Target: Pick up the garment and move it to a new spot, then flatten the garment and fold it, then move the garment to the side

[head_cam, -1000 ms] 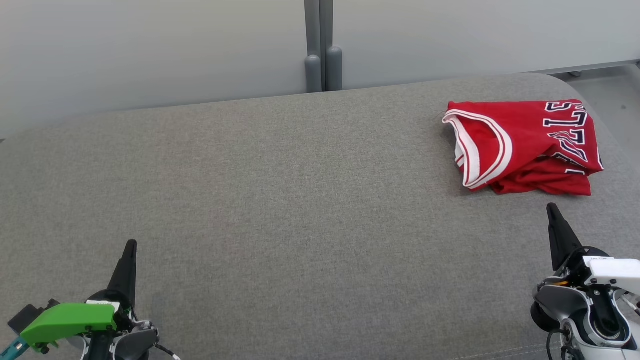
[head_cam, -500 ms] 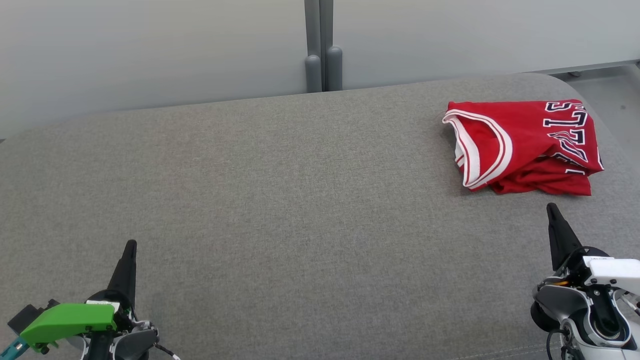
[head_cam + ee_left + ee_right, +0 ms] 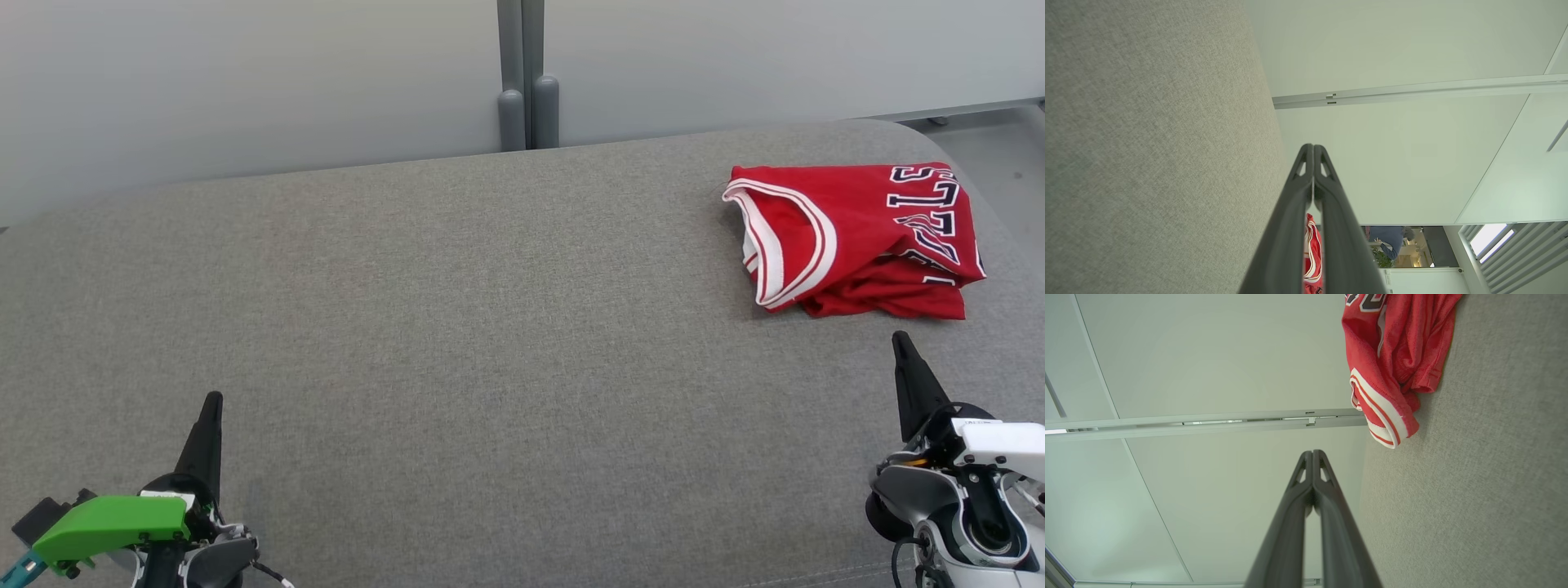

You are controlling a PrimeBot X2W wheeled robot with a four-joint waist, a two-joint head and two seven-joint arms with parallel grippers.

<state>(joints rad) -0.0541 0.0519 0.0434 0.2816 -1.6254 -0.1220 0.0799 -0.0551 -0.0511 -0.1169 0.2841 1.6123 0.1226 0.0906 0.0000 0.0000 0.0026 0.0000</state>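
Both jaws are pressed together, holding nothing. The left fingers point forward over the counter's near left, the right fingers over its near right. The red garment lies bundled at the far right, beyond the right fingers.

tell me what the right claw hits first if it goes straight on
Probably the pale wall panel: in the right wrist view the shut right claw aims at it, with the red jersey off to the side on the grey cushion. Height is unclear, so it may graze the jersey.
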